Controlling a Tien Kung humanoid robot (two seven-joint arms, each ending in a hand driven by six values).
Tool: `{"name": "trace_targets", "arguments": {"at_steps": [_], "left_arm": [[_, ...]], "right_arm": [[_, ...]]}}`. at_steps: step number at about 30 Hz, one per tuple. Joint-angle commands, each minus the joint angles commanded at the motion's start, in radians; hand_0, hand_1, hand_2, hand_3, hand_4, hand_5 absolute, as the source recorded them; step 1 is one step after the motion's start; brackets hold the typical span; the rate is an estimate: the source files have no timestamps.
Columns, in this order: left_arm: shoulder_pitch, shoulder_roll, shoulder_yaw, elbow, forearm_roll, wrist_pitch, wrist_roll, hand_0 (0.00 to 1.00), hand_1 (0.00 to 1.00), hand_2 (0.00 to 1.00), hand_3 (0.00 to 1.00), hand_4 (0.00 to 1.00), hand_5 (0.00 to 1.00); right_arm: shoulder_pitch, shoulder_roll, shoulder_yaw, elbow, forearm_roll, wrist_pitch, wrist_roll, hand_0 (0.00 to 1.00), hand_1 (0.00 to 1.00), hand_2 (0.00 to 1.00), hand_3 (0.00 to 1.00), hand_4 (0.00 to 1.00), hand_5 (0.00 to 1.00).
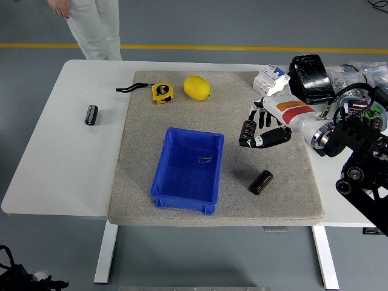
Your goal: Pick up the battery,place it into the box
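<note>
My right hand (253, 130) hangs over the grey mat, just right of the blue box's (159, 182) far right corner. Its fingers (267, 137) are curled on a dark cylindrical battery (247, 130), held above the mat. A second dark battery (261, 182) lies on the mat near its front right, below the hand. A third battery (91, 114) lies on the white table at the far left. The box is open, with one small metal bit (205, 160) inside. My left arm is mostly out of the picture.
A yellow tape measure (161, 92) and a lemon (196, 88) sit at the mat's back. A white breaker (270, 79), a black pack (311, 79) and a bowl of parts (359, 113) crowd the right. A person's legs (91, 24) stand beyond the far left corner.
</note>
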Motion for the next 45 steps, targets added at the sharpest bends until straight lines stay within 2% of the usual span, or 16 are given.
{"name": "trace_targets", "arguments": {"at_steps": [13,14,15,19,20,25,26,31,32,37,38,43,45], "left_arm": [[-0.009,0.005,-0.026,-0.002,0.029,-0.004,0.006,0.551,0.512,0.602,0.603,0.591,0.648],[-0.009,0.005,-0.026,-0.003,0.029,-0.005,0.007,0.552,0.514,0.600,0.602,0.591,0.647],[-0.010,0.005,-0.025,-0.003,0.029,-0.005,0.007,0.552,0.514,0.600,0.602,0.591,0.647],[-0.013,0.007,-0.024,-0.004,0.027,-0.005,0.009,0.552,0.514,0.600,0.602,0.591,0.647],[-0.013,0.007,-0.027,-0.004,0.028,-0.004,0.010,0.552,0.511,0.595,0.602,0.590,0.647],[-0.013,0.008,-0.031,-0.004,0.030,-0.002,0.010,0.552,0.511,0.595,0.602,0.590,0.647],[-0.013,0.008,-0.032,-0.004,0.031,-0.002,0.011,0.551,0.508,0.589,0.601,0.592,0.648],[-0.013,0.009,-0.020,-0.006,0.022,-0.003,0.013,0.551,0.508,0.589,0.601,0.592,0.648],[-0.013,0.009,-0.019,-0.006,0.022,-0.003,0.013,0.551,0.508,0.589,0.601,0.591,0.647],[-0.009,0.006,-0.018,-0.004,0.013,0.004,0.011,0.551,0.508,0.589,0.601,0.591,0.647],[-0.007,0.006,-0.020,-0.003,0.012,0.006,0.010,0.551,0.508,0.588,0.601,0.590,0.646],[-0.002,0.005,-0.029,-0.001,0.019,0.007,0.009,0.551,0.508,0.588,0.601,0.590,0.646],[-0.002,0.005,-0.030,-0.001,0.022,0.006,0.009,0.550,0.507,0.584,0.601,0.590,0.646]], "right_arm": [[0.191,0.132,-0.208,-0.049,0.070,-0.002,0.025,0.237,0.334,0.370,0.428,0.998,0.436],[0.200,0.140,-0.219,-0.053,0.068,-0.001,0.029,0.287,0.386,0.414,0.458,0.998,0.436],[0.204,0.144,-0.224,-0.056,0.067,0.000,0.031,0.287,0.386,0.414,0.458,0.998,0.436],[0.214,0.164,-0.235,-0.069,0.055,0.038,0.029,0.287,0.386,0.414,0.458,0.998,0.436],[0.216,0.167,-0.235,-0.074,0.046,0.056,0.030,0.544,0.582,0.662,0.746,0.998,0.467],[0.217,0.171,-0.237,-0.097,0.051,0.099,0.019,0.544,0.582,0.662,0.746,0.998,0.467],[0.217,0.171,-0.239,-0.102,0.055,0.102,0.016,0.692,0.701,0.856,0.942,0.998,0.616],[0.210,0.171,-0.233,-0.125,0.053,0.124,0.009,0.692,0.701,0.856,0.942,0.998,0.616],[0.207,0.170,-0.229,-0.126,0.052,0.126,0.009,0.731,0.730,0.905,0.988,0.998,0.666],[0.178,0.143,-0.177,-0.112,0.042,0.145,-0.005,0.731,0.730,0.905,0.988,0.998,0.666],[0.169,0.134,-0.159,-0.109,0.033,0.153,-0.014,0.717,0.720,0.874,0.955,0.998,0.663],[0.100,0.104,-0.024,-0.082,-0.114,0.171,-0.053,0.717,0.720,0.874,0.955,0.998,0.663],[0.074,0.090,0.018,-0.070,-0.120,0.176,-0.061,0.744,0.726,0.859,0.926,0.998,0.661]]}}
